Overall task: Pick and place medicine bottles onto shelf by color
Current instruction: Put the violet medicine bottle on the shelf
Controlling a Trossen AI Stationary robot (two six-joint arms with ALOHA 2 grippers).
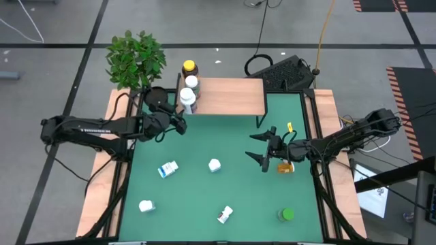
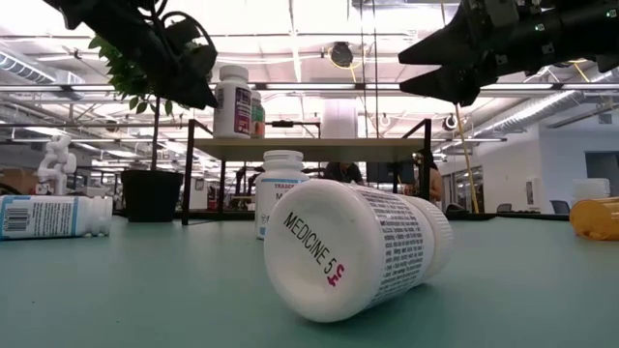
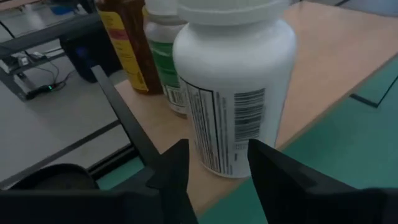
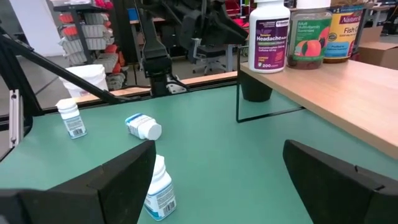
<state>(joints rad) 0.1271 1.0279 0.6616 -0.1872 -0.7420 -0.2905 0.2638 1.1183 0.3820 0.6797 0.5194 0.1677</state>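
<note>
White bottle (image 3: pixel 233 93) on shelf (image 1: pixel 228 95) in front of part-open left claw (image 3: pixel 217 171).

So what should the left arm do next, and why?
Probably push the white bottle further onto the shelf with the left gripper. The white bottle stands upright on the shelf's edge beside two others, and its fingers sit in front of it, not around it.

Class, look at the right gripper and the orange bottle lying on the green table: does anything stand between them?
Nothing visible does. The right gripper hangs open above the green table, with the orange bottle lying just beside it toward the table's right edge. The other loose bottles lie farther off, none between the two.
</note>
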